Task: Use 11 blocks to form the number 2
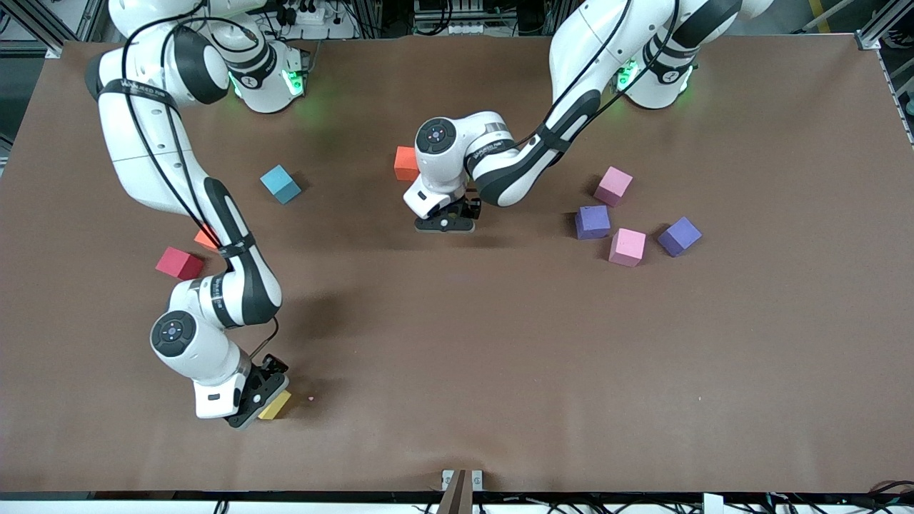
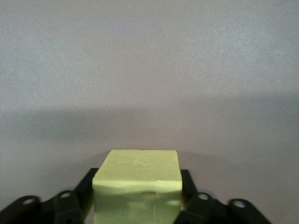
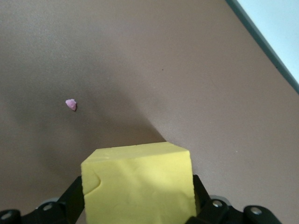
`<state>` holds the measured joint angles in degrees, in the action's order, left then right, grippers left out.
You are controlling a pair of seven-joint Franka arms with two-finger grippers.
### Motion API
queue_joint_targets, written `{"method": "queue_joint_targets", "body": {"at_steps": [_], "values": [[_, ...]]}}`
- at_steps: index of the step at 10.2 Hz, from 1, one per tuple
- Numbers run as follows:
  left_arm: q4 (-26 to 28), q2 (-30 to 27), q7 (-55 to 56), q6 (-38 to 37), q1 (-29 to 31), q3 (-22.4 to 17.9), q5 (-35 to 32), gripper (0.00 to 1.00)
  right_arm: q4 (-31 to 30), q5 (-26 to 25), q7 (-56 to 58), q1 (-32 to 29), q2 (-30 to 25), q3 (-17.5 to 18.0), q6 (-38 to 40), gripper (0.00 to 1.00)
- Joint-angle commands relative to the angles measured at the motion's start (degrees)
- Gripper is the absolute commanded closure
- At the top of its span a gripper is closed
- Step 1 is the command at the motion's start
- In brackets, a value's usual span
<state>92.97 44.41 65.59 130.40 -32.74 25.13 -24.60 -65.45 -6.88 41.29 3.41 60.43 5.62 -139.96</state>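
Yellow block [image 1: 277,407] sits lowest in the front view, on the counter [image 1: 500,357] at about 7 o'clock from its middle, and the right tool [image 1: 265,400] is down around it. The right wrist view shows this block [image 3: 138,182] seated in the tool, but I cannot tell whether it is clamped or merely straddled. A tiny pink crumb [image 1: 311,397] lies at 3 o'clock from it. The left tool [image 1: 445,225] hangs low just toward 12 o'clock of the counter's middle, with a lime block [image 2: 136,182] set in it in the left wrist view. Grip or no grip, I cannot tell. An orange block [image 1: 404,163] lies at 11 o'clock from that tool and a blue block [image 1: 280,184] at 9 o'clock from the orange one. Toward 9 o'clock of the counter lie a red block [image 1: 179,263] and a second orange block [image 1: 206,239], half hidden by the right arm. At 3 o'clock a loose cluster lies: a pink block [image 1: 613,186], a purple block [image 1: 593,222], a second pink block [image 1: 628,247] and a second purple block [image 1: 679,236].
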Motion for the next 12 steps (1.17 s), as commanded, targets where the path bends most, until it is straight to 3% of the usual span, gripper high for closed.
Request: {"method": "queue_joint_targets", "body": {"at_steps": [1, 2, 3, 4, 5, 7, 8, 10, 12], "values": [[-0.59, -1.24, 2.08, -0.23, 0.22, -0.17, -1.34, 0.0, 0.07, -0.07, 0.02, -0.16, 0.13, 1.06, -0.05, 0.4], [-0.68, -2.64, 2.17, -0.75, 0.83, -0.17, -0.81, 0.0, -0.12, 0.46, -0.5, 0.02, -1.09, 2.01, 0.56, 0.5], [-0.51, -4.4, 2.17, -1.8, 1.88, -0.17, -0.2, 0.0, -0.55, 0.46, -0.77, 0.28, -2.32, 2.37, 0.74, 0.52], [-0.24, -6.68, 3.56, -3.9, 3.11, -0.17, 0.94, 0.0, -1.25, 0.55, -0.69, 0.55, -2.94, 2.38, 0.66, 0.71], [1.41, -9.05, 4.1, -5.75, 5.3, -0.08, 1.13, 0.0, -2.39, 0.55, -0.69, 0.37, -4.17, 2.55, 0.74, 0.78], [7.28, -13.1, 3.84, -5.68, 10.66, 0.8, 1.13, 0.0, -8.43, 0.64, -0.86, -0.33, -9.6, 3.69, 2.4, 0.66], [10.54, -14.6, 3.58, -5.5, 13.64, 1.41, 1.13, 0.0, -14.73, 2.73, -2.78, -0.07, -13.46, 3.52, 3.11, 0.64], [16.6, -16.36, -0.36, -4.63, 20.84, 4.91, 1.04, 0.0, -25.73, 11.94, -4.81, 2.38, -22.33, 2.99, 3.64, 0.64], [25.55, -19.95, -3.79, 1.66, 30.06, 9.65, 0.43, 0.0, -33.57, 12.33, -10.79, 4.58, -27.54, 3.34, 3.82, 0.64]]}}
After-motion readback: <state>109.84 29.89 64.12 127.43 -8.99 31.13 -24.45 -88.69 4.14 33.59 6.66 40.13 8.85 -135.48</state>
